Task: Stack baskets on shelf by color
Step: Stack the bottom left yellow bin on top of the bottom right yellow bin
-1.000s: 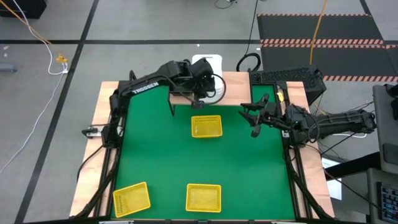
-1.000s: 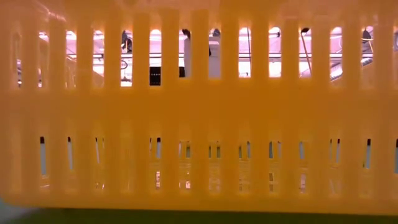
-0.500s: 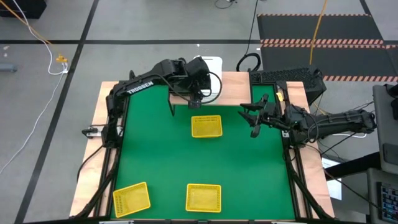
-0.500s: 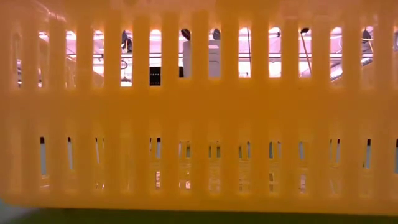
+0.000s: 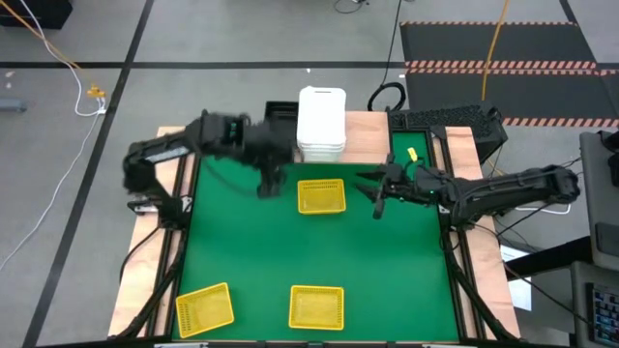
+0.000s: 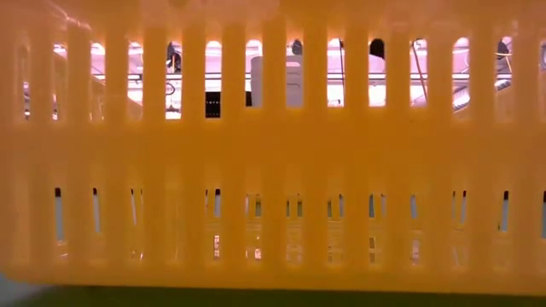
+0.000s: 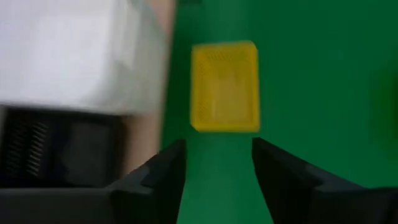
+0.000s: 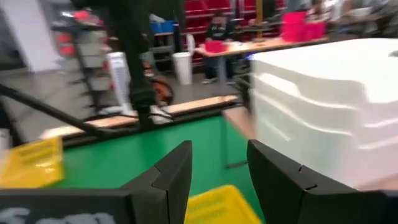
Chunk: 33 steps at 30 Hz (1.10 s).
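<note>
A stack of white baskets [image 5: 321, 121] stands on the shelf [image 5: 366, 138] at the table's far edge, with a black basket [image 5: 280, 114] beside it on the left. One yellow basket [image 5: 321, 195] lies on the green mat just in front of the shelf. Two more yellow baskets [image 5: 204, 307] [image 5: 316, 307] lie near the front edge. My left gripper [image 5: 264, 184] hovers open to the left of the middle yellow basket [image 7: 225, 86]. My right gripper [image 5: 378, 196] is open on that basket's right, pointing level toward it; the white stack [image 8: 329, 106] shows beside its fingers.
A yellow basket's mesh wall [image 6: 273, 170] fills the low view and hides most of the table behind it. Bare green mat [image 5: 319, 251] lies between the middle basket and the two near ones. People and furniture show in the room beyond the table.
My left gripper has drawn back from over the white stack, swinging toward the table's left and near side and rising; the stack stays on the shelf, now uncovered. My right gripper has reached a little toward the table's left, closer to the middle yellow basket.
</note>
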Tool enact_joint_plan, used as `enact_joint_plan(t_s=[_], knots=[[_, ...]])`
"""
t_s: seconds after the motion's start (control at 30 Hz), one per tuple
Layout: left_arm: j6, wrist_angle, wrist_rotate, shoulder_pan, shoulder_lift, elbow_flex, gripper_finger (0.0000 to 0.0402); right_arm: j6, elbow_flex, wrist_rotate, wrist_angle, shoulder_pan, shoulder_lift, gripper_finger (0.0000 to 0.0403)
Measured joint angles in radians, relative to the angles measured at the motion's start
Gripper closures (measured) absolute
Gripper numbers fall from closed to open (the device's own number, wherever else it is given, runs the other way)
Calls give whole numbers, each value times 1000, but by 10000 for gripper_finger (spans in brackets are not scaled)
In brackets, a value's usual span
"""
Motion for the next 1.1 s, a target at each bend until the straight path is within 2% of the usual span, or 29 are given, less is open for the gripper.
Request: enact_joint_plan(t_s=[0.1, 0.2, 0.3, 0.4, 0.57, 0.67, 0.77, 0.87, 1.1], knots=[[-103, 50, -48, -109, -105, -230, 236, 20, 11, -31, -1, 25, -1, 255], [-270, 118, -78, -241, -213, -465, 252, 20, 11, -38, -17, 53, -20, 255], [-505, 157, -78, -389, -298, -655, 265, 15, 11, -38, -31, 72, -50, 255], [-782, 167, -46, -545, -354, -783, 272, 14, 11, -37, -51, 81, -70, 255], [-1113, 212, 66, -774, -366, -936, 275, 12, 11, -34, -29, 81, -83, 255], [-1221, 379, 140, -865, -366, -1041, 275, 12, 11, -33, 12, 79, -83, 255], [-1309, 544, 154, -924, -365, -1128, 275, 6, 11, -33, 38, 79, -83, 255], [-1408, 630, 161, -963, -365, -1181, 275, -9, 11, -33, 45, 79, -83, 255], [-1578, 556, 200, -1004, -365, -1217, 275, -52, 11, -32, 61, 70, -83, 255]])
